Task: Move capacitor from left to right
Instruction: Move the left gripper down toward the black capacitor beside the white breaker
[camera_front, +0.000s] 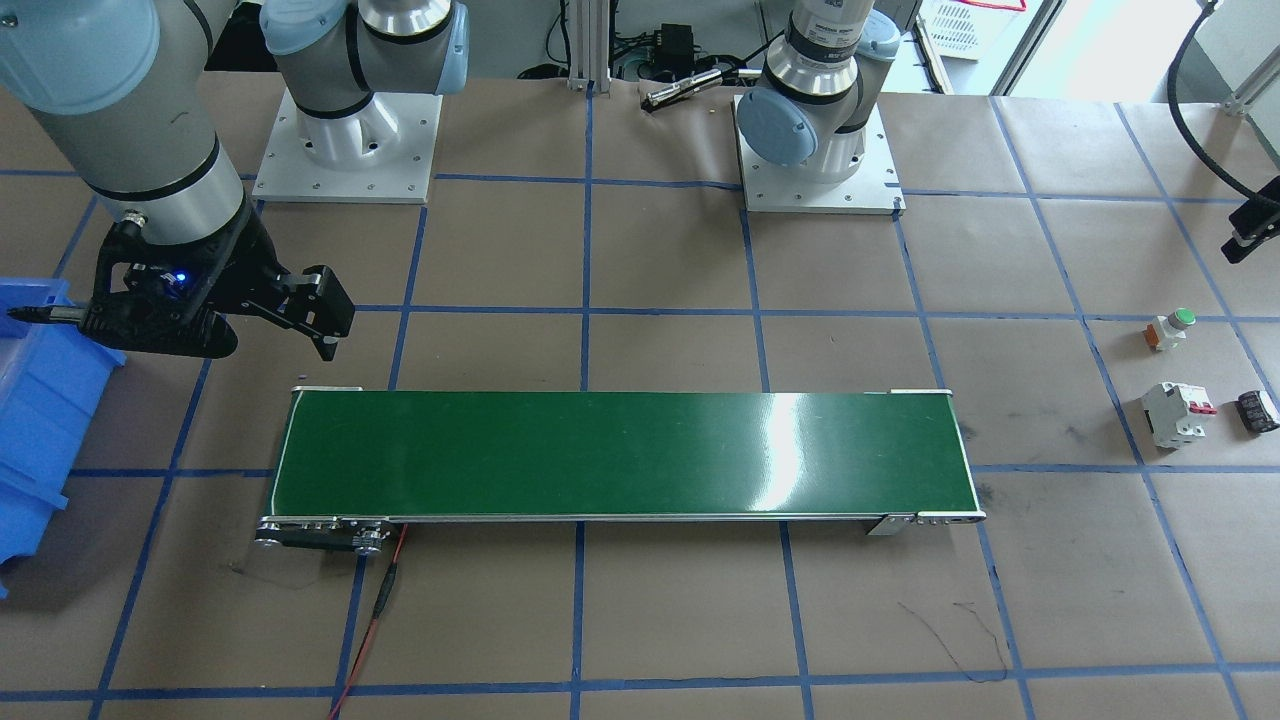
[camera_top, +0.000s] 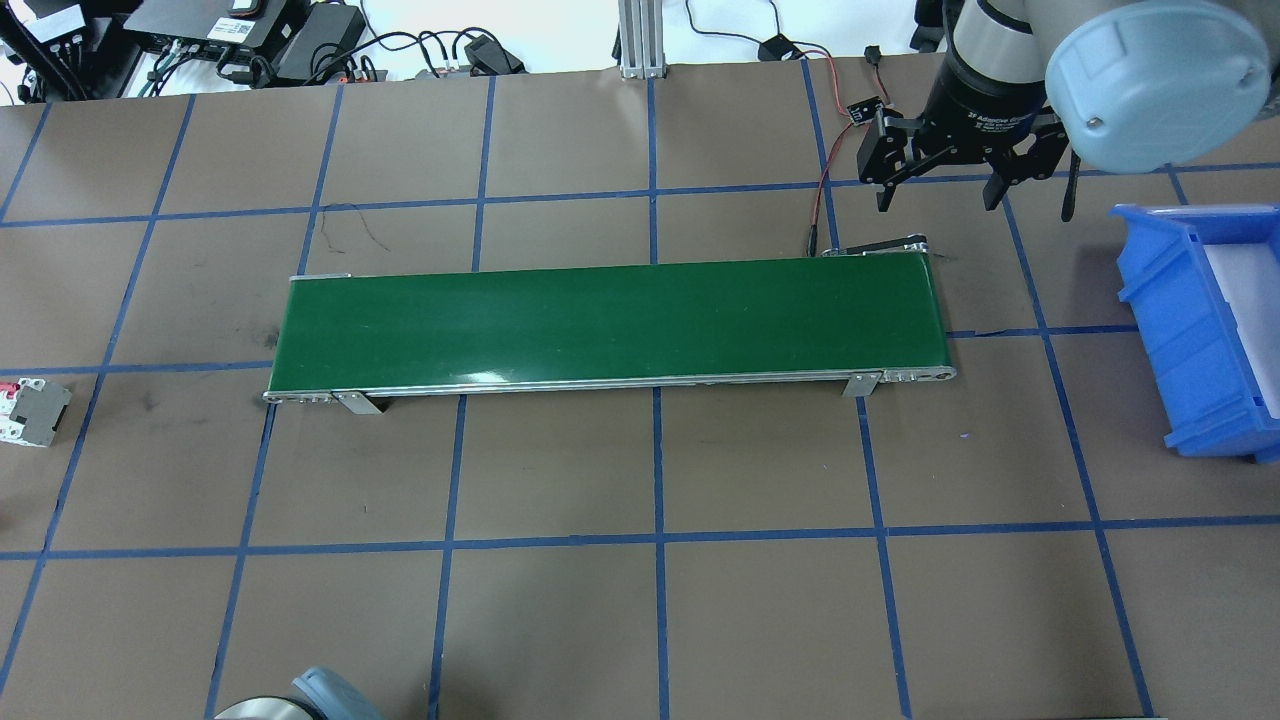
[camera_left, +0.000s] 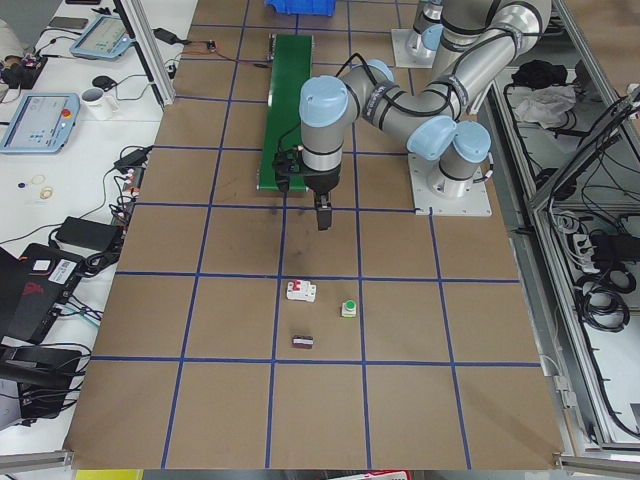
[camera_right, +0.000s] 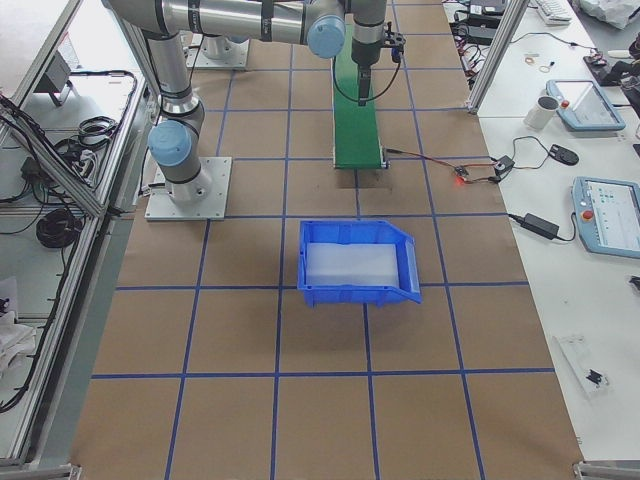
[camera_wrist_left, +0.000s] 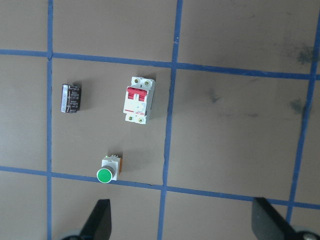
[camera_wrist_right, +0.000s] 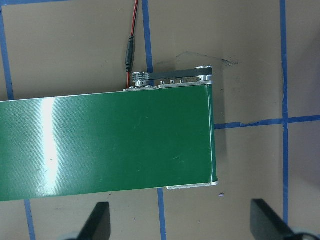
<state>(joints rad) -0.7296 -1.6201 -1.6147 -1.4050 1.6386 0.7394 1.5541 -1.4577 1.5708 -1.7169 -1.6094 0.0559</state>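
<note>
White print on the right gripper (camera_top: 938, 200), on its black body just above the jaws, reads "2F Adaptive Gripper"

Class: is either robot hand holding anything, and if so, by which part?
Nothing is held. The left hand and right hand are both open and empty; the small black ribbed capacitor lies ungripped on the brown paper-covered table.

Cropped, tiny
White boxy circuit breaker (camera_top: 32, 412) with red switches is cropped overhead at the left end of the table (camera_top: 150, 300); small black blocky capacitor (camera_left: 303, 342) reads featureless from the left side.
</note>
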